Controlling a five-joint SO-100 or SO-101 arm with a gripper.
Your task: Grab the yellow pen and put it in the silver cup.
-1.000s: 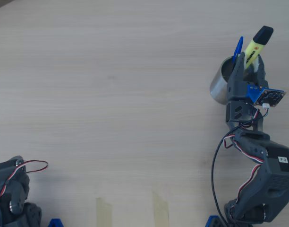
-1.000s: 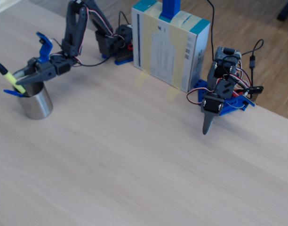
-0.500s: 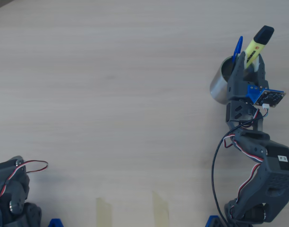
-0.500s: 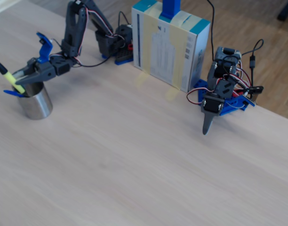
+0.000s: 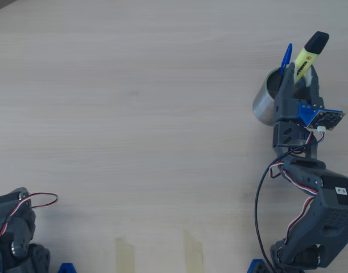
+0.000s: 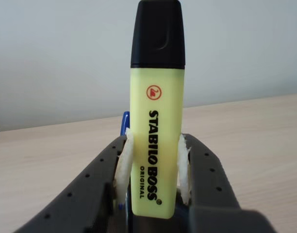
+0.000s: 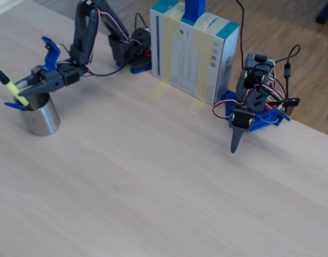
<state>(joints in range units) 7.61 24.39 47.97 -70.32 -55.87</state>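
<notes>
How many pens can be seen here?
2: the yellow pen gripped over the silver cup, and a blue pen standing in that cup. More could hide inside.

Counter [image 7: 153,176]: pale wood-grain laminate, matte, evenly lit, soft shadows. Two tape strips [image 5: 157,255] on near edge in overhead view. Wall [image 6: 51,58]: plain light grey behind counter, wrist view. Floor [image 7: 292,27]: brown wood planks beyond far edge, fixed view. White-and-teal cardboard box [image 7: 193,51] upright at far edge.
</notes>
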